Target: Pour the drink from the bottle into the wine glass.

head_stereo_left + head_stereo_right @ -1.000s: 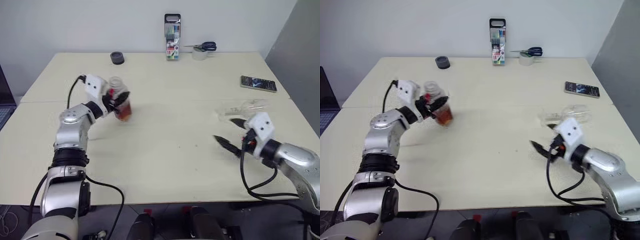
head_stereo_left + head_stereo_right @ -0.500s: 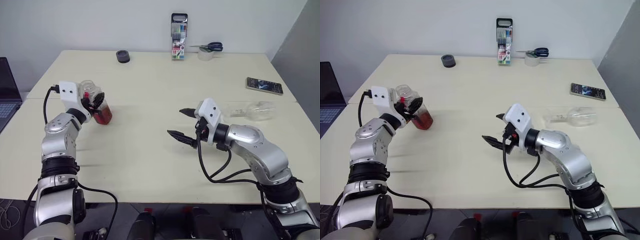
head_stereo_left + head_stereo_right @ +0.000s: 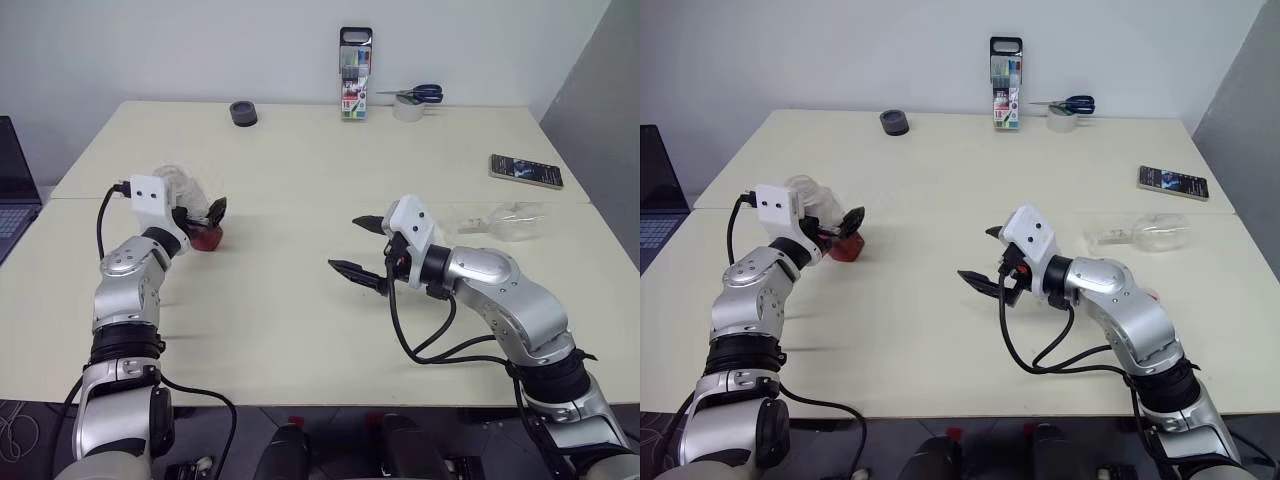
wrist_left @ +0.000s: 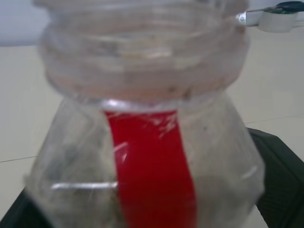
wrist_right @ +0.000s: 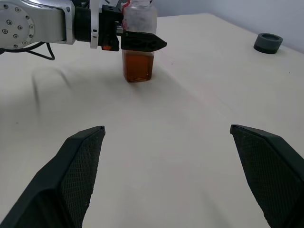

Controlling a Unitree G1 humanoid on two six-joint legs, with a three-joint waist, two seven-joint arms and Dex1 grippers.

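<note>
The bottle now stands upright on the surface at left, the left pincer spread wide around it after releasing. The right pincer, wide and empty, holds mid-surface; the wine glass lies toppled at right.

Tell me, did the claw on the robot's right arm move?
Yes. The right claw swung left, away from the clear wine glass lying on its side, toward the table's middle.

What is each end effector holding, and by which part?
The right end effector is open and empty. The left end effector flanks the bottle below its neck; a grip cannot be told.
</note>
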